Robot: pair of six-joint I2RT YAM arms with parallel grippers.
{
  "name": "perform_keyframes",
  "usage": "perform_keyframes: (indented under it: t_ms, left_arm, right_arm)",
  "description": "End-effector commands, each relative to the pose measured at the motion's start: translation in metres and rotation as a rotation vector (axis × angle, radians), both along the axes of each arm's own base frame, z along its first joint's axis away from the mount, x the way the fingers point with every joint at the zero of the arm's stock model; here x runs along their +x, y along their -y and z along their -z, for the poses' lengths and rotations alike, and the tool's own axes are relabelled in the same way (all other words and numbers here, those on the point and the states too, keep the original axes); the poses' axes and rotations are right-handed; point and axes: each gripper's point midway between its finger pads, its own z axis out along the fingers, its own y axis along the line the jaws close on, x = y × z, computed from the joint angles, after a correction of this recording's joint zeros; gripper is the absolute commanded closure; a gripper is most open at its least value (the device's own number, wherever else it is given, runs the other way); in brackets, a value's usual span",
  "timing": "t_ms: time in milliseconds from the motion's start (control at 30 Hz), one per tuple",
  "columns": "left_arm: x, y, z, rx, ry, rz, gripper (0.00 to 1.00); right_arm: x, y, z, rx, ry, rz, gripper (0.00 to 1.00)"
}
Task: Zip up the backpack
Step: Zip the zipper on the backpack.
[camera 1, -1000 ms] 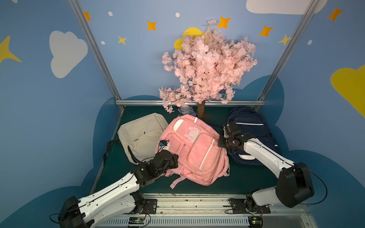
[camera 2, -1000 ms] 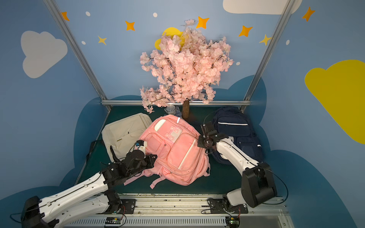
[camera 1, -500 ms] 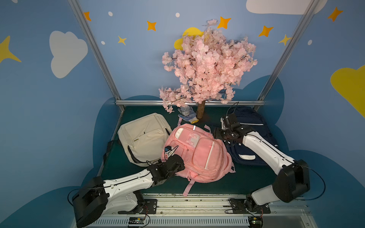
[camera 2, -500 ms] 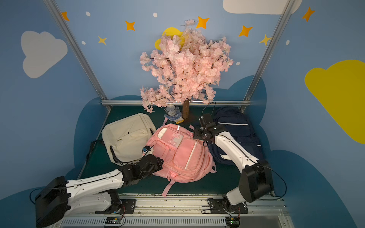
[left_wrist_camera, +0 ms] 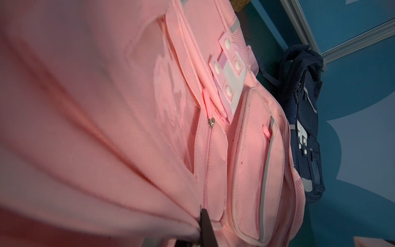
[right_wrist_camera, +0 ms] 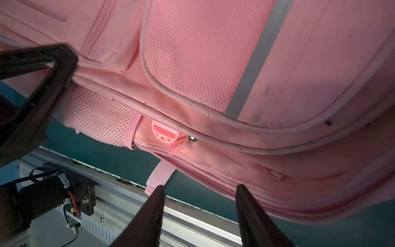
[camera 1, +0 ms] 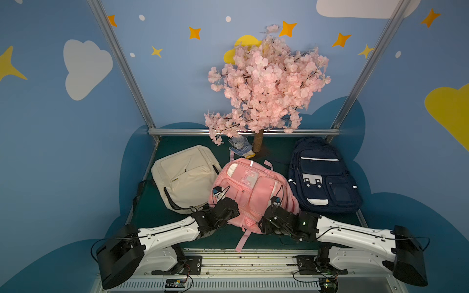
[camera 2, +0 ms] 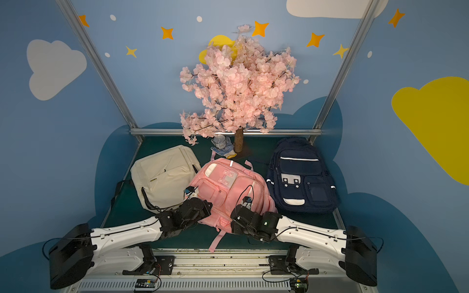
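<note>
You see the pink backpack (camera 1: 253,192) lying front-up mid-tabletop (camera 1: 279,162), top rearward, one strap (camera 1: 242,238) trailing toward the near edge.

Both top views look steeply down from high above the arms' base toward the back wall. They share the whole table (camera 1: 182,142), with the pink backpack (camera 1: 248,192) at lower centre of the frame. The left wrist view sits very close against the pink backpack's front, with the navy backpack (left_wrist_camera: 307,119) behind. The right wrist view, equally near, faces its side seam.
</note>
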Motion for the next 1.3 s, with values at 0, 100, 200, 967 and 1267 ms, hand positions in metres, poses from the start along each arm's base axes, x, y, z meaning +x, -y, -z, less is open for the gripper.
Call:
perform_keyframes:
  t_ms: [0, 100, 200, 967, 1267]
  left_arm:
    - [0.0, 0.017, -0.018, -0.078, 0.047, 0.062, 0.97]
    - [-0.002, 0.018, -0.016, -0.088, 0.043, 0.069, 0.97]
    - [-0.004, 0.017, -0.014, -0.09, 0.039, 0.069, 0.97]
    - [0.001, 0.002, -0.035, -0.043, 0.117, 0.053, 0.97]
    - [0.032, -0.031, -0.077, 0.062, 0.221, 0.04, 0.97]
  right_arm:
    - [0.014, -0.021, 0.002, 0.136, 0.007, 0.144, 0.48]
    - [0.019, -0.025, 0.014, 0.174, -0.006, 0.198, 0.52]
    - [0.021, -0.028, 0.019, 0.182, -0.013, 0.223, 0.56]
    - [0.009, -0.007, 0.036, -0.083, -0.031, 0.187, 1.0]
    - [0.002, 0.042, 0.015, -0.184, 0.047, 0.185, 1.0]
